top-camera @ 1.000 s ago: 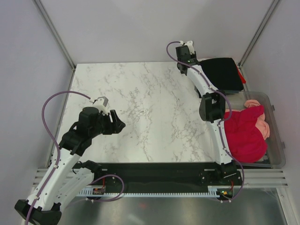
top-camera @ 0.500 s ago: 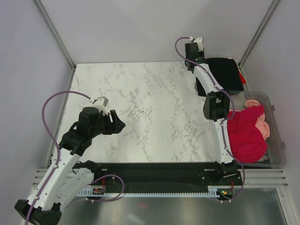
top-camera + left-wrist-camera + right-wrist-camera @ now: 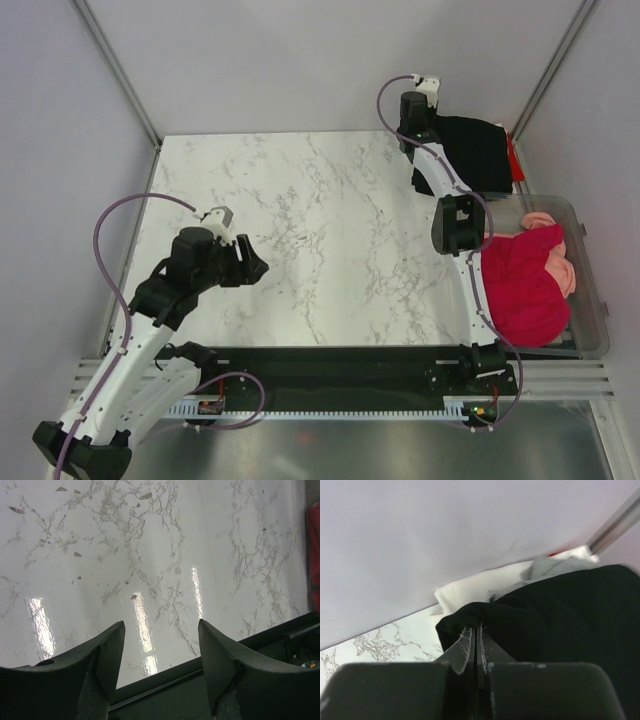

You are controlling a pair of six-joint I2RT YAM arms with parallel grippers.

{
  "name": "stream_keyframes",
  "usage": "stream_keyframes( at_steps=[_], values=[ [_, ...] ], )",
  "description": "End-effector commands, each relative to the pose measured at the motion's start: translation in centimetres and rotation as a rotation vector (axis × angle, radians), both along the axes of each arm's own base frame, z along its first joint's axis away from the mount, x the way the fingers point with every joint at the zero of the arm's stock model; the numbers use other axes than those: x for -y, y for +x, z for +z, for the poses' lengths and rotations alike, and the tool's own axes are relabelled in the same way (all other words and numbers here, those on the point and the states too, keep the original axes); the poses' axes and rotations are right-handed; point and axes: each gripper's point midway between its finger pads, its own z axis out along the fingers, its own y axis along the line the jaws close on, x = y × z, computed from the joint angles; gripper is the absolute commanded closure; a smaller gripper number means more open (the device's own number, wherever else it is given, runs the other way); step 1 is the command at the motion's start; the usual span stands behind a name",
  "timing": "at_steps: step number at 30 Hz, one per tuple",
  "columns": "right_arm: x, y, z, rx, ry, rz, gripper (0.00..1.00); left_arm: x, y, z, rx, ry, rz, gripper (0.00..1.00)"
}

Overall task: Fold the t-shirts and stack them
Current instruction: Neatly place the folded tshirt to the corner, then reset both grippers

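Note:
The black t-shirt (image 3: pixel 478 152) lies folded at the table's far right corner, on top of a grey shirt (image 3: pixel 547 569). My right gripper (image 3: pixel 422 122) is at the black shirt's left edge and is shut on a bunched fold of it (image 3: pixel 476 627). The black cloth (image 3: pixel 560 615) fills the right of the right wrist view. A crimson shirt (image 3: pixel 520 290) and a salmon-pink one (image 3: pixel 562 272) lie heaped in the clear tub. My left gripper (image 3: pixel 255 268) hangs open and empty above the marble near the left front (image 3: pixel 160 625).
The clear plastic tub (image 3: pixel 592 300) stands on the table, at its front right. A white sheet (image 3: pixel 470 587) lies under the stack by the back wall. A red edge (image 3: pixel 514 160) shows beside the black shirt. The black front rail (image 3: pixel 200 680) runs below the left gripper.
My right gripper has moved right and towards the back wall, to the black shirt's left edge, and the shirt's edge has shifted with it. The left arm has barely moved.

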Motion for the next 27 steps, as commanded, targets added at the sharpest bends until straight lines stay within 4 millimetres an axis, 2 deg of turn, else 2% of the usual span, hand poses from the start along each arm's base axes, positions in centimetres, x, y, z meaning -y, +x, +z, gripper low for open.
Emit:
stream_keyframes(
  at_steps=[1,3,4,5,6,7,8,9,11,12,13,14,15,16,17,18,19,20,21,22,23,24,25,26,27],
  values=[
    [1.5,2.4,-2.5,0.1,0.133,0.015,1.0,0.2,0.7,0.5,0.033,-0.005,-0.002,0.32],
    [1.3,2.6,-3.3,0.083,0.14,0.034,0.97,0.2,0.6,0.5,0.034,-0.004,0.0,0.33],
    [1.2,2.4,-3.4,0.068,0.12,0.038,0.89,0.1,0.7,0.5,0.035,-0.004,0.002,0.32],
    [1.1,1.9,-4.4,0.028,0.095,0.043,0.81,0.1,0.6,0.5,0.034,-0.003,0.002,0.32],
    [0.9,1.6,-2.6,0.042,0.093,0.044,0.72,0.0,0.6,0.5,0.038,-0.002,0.005,0.33],
    [1.2,1.2,-2.0,0.042,0.09,0.035,0.55,0.0,0.7,0.6,0.039,-0.002,0.007,0.32],
    [1.2,0.6,-2.6,0.011,0.084,0.032,0.45,0.0,0.6,0.6,0.041,-0.003,0.008,0.33],
    [1.4,0.1,0.4,0.051,0.093,0.026,0.38,-0.1,0.6,0.7,0.045,-0.001,0.01,0.33],
    [1.3,-0.6,2.5,0.064,0.099,0.038,0.3,-0.1,0.6,1.0,0.053,-0.009,0.012,0.32],
    [1.3,-1.2,6.1,0.108,0.108,0.047,0.27,-0.2,0.6,1.0,0.056,-0.009,0.015,0.33],
    [1.2,-1.6,7.8,0.127,0.113,0.053,0.19,-0.2,0.5,1.1,0.06,-0.01,0.015,0.32],
    [1.1,-2.0,9.7,0.151,0.123,0.068,0.18,-0.2,0.5,1.2,0.066,-0.012,0.016,0.32],
    [1.0,-3.1,13.9,0.208,0.137,0.082,0.17,-0.2,0.5,1.2,0.066,-0.01,0.019,0.32],
    [0.8,-3.8,15.9,0.237,0.157,0.097,0.07,-0.2,0.5,1.3,0.067,-0.01,0.019,0.32],
    [0.2,-4.4,17.0,0.246,0.175,0.14,0.02,-0.2,0.5,1.3,0.068,-0.011,0.016,0.32],
    [0.1,-6.2,20.8,0.291,0.192,0.157,0.02,-0.2,0.5,1.4,0.069,-0.012,0.018,0.32],
    [-0.1,-7.2,22.2,0.312,0.23,0.164,0.02,-0.2,0.5,1.4,0.072,-0.012,0.017,0.32],
    [-0.3,-8.2,22.6,0.306,0.261,0.171,0.02,-0.2,0.4,1.5,0.076,-0.016,0.014,0.32],
    [-0.6,-10.7,25.1,0.311,0.295,0.203,0.02,-0.1,0.4,1.6,0.078,-0.019,0.011,0.32],
    [-1.1,-12.0,25.8,0.325,0.376,0.208,0.02,-0.2,0.3,1.8,0.085,-0.022,0.011,0.32],
    [-1.6,-13.2,23.2,0.255,0.409,0.218,0.02,-0.2,0.3,1.9,0.09,-0.024,0.011,0.32],
    [-3.0,-16.5,26.2,0.278,0.459,0.314,0.02,-0.1,0.3,2.0,0.092,-0.027,0.005,0.32],
    [-3.4,-18.2,25.7,0.263,0.494,0.329,0.02,0.0,0.2,2.0,0.091,-0.029,0.001,0.32],
    [-4.4,-21.9,24.3,0.229,0.544,0.353,0.02,0.1,0.1,2.0,0.09,-0.033,-0.006,0.32],
    [-4.9,-23.9,23.3,0.206,0.562,0.369,0.02,0.1,0.1,2.1,0.094,-0.034,-0.005,0.32]
  ],
)
